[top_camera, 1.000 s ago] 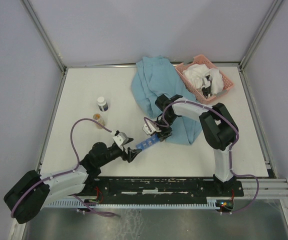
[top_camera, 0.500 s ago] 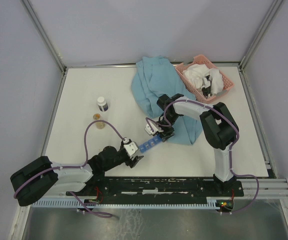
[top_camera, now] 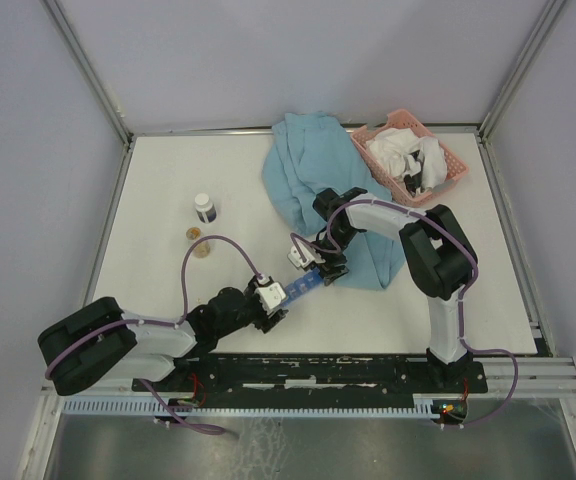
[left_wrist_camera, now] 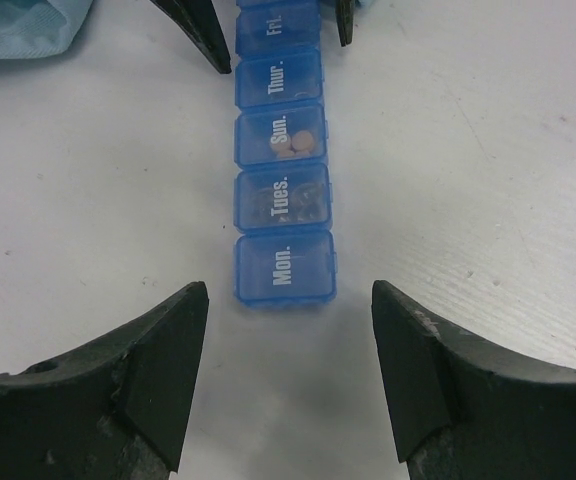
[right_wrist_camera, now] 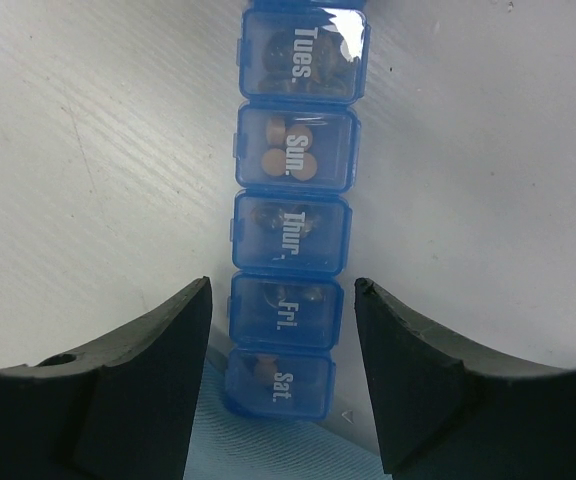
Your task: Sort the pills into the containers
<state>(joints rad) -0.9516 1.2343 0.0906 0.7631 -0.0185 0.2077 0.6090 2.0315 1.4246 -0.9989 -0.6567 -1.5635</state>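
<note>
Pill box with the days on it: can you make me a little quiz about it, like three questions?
1. True or false: in the left wrist view, the compartment right after Tues. on the blue pill box says Wed.
2. Which day's compartment sits nearest the left end effector? A) Mon. B) Sat. C) Thur.
3. Fill in: the round tan pills show most clearly through the lid marked ____.
Key: 1 false, it says Sun.; 2 A; 3 Sun.
</note>
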